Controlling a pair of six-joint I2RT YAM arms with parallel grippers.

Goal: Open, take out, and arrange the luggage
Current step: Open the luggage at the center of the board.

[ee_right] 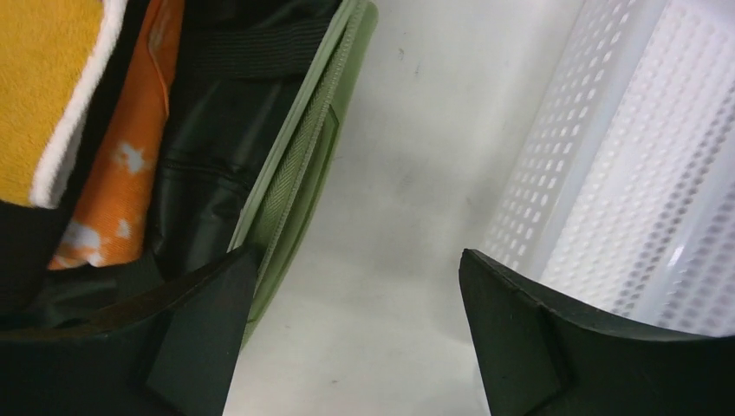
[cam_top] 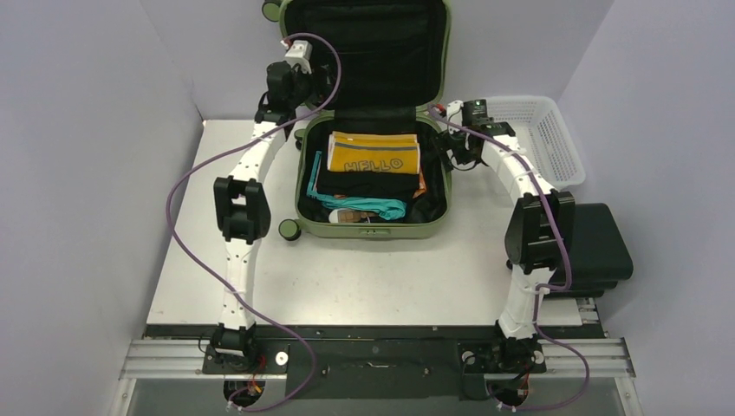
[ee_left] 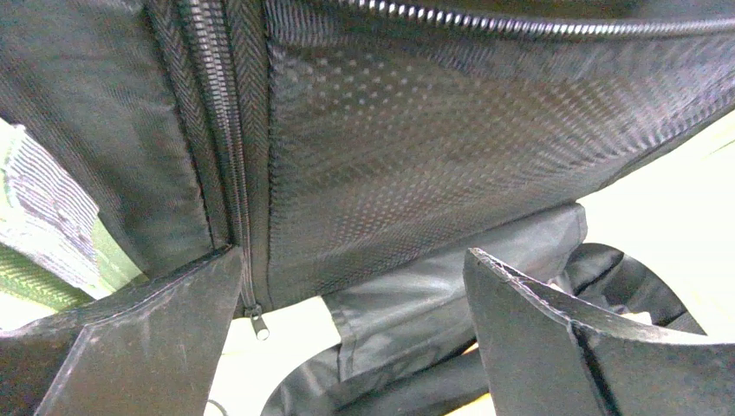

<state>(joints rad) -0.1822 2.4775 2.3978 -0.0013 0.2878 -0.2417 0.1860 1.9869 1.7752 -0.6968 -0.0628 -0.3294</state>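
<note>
The olive-green luggage [cam_top: 373, 230] lies open at the back of the table, its lid [cam_top: 364, 52] standing upright with black lining. Inside are a yellow "HELLO" cloth [cam_top: 374, 154], black garments and a teal item [cam_top: 368, 208]. My left gripper [cam_top: 314, 85] is open at the lid's lower left. In the left wrist view, my left gripper [ee_left: 354, 256] faces the mesh lining [ee_left: 416, 147] and a zipper pull [ee_left: 259, 325]. My right gripper [cam_top: 448, 149] is open beside the luggage's right rim [ee_right: 303, 147]. Nothing is between the jaws of my right gripper [ee_right: 357, 256].
A white mesh basket [cam_top: 542, 139] stands at the back right, close to my right gripper, with its wall [ee_right: 624, 173] filling the right of the wrist view. A black case [cam_top: 598, 247] sits at the table's right edge. Grey walls enclose both sides.
</note>
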